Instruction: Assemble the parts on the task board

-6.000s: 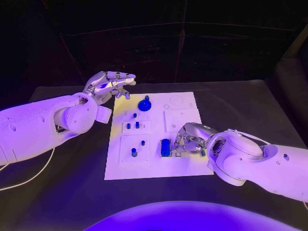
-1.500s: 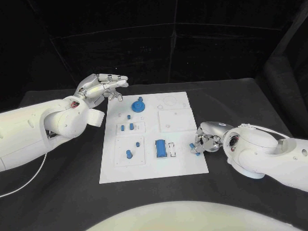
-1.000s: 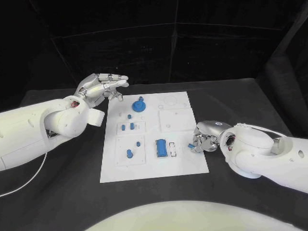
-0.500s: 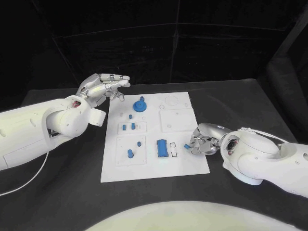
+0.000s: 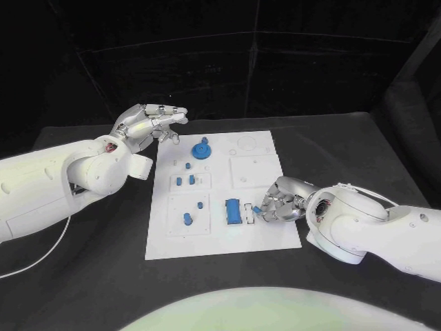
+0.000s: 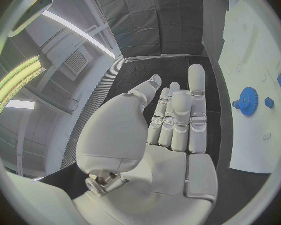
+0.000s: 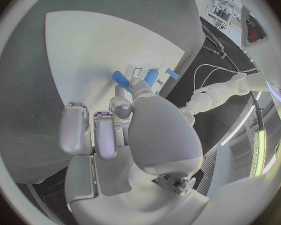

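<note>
The white task board (image 5: 263,167) lies in the middle of the table. On it stand a blue gear (image 5: 202,148), several small blue pegs (image 5: 185,181) and a blue block (image 5: 236,212). My right hand (image 5: 280,203) is over the board's near right edge, just right of the block, and pinches a small blue part (image 5: 258,209) at its fingertips. The right wrist view shows that part (image 7: 120,80) between thumb and finger of the right hand (image 7: 134,130), close above the board (image 7: 90,45). My left hand (image 5: 151,123) hovers off the board's far left corner, holding nothing, fingers straight (image 6: 178,120).
A narrow white slot piece (image 5: 247,209) sits beside the blue block. The black table (image 5: 350,152) surrounds the board on all sides. In the left wrist view the gear (image 6: 248,94) and the board (image 6: 253,135) lie to the right of the fingers.
My right hand has moved left, farther in over the board, bringing the small blue part close to the blue block. The left hand has stayed in place.
</note>
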Tool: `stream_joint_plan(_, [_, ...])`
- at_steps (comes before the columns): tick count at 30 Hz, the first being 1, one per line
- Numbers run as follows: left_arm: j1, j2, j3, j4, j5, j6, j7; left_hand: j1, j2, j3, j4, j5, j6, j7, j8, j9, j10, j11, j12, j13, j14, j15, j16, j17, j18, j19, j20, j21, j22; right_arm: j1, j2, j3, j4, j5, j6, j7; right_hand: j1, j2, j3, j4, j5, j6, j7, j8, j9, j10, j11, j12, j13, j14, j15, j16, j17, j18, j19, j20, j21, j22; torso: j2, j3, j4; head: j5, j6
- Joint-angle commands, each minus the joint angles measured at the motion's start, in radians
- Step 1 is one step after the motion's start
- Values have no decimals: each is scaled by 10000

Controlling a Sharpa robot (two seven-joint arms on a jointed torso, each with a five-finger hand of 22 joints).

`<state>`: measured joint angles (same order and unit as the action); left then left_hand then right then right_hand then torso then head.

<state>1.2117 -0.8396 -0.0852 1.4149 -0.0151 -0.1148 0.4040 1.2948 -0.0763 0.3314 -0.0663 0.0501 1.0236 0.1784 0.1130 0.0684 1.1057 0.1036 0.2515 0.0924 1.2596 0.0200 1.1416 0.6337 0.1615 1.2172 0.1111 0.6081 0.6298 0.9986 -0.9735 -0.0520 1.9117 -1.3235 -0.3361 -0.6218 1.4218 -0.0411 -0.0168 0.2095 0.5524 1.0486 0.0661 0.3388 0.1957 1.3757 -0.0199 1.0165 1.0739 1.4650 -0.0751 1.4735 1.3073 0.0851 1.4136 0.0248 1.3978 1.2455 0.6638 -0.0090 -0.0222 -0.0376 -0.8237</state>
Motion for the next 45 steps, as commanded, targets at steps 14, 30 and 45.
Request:
stream_joint_plan(14, [12, -26, 6, 59, 27, 133, 33, 27, 96, -63, -10, -15, -46, 5, 22, -6, -60, -1, 35, 11, -59, -16, 28, -10, 204, 9, 55, -45, -17, 13, 549, 3, -373, 765, -420, -223, -982, -308, -355, 728, 47, 280, -51, -67, 137, 198, 16, 11, 42, 754, -77, 88, 980, -180, 94, 32, 73, 72, -4, -3, 7, 43, -2])
stream_joint_plan(30, [13, -30, 6, 65, 27, 155, 3, 27, 96, -63, -10, -15, -46, 5, 22, -6, -60, -1, 35, 11, -59, -16, 28, -10, 204, 9, 55, -45, -17, 14, 812, 5, -543, 660, -556, -257, -1176, -261, -481, 795, 44, 324, -68, -64, 182, 221, 5, 7, 42, 759, -88, 103, 1006, -183, 106, 21, 83, 92, -6, 4, -10, 75, -20])
stream_joint_plan(45, [13, -46, 6, 68, 27, 163, -23, 27, 96, -63, -10, -15, -46, 5, 22, -6, -60, -1, 35, 11, -59, -16, 28, -10, 204, 9, 55, -45, -17, 14, 837, 5, -559, 487, -517, -325, -1974, -191, -1236, 790, -2694, 386, -95, -53, 381, 285, -1, 162, 228, 748, -90, 79, 971, -183, 103, 14, 70, 91, -16, 1, -23, 85, -37])
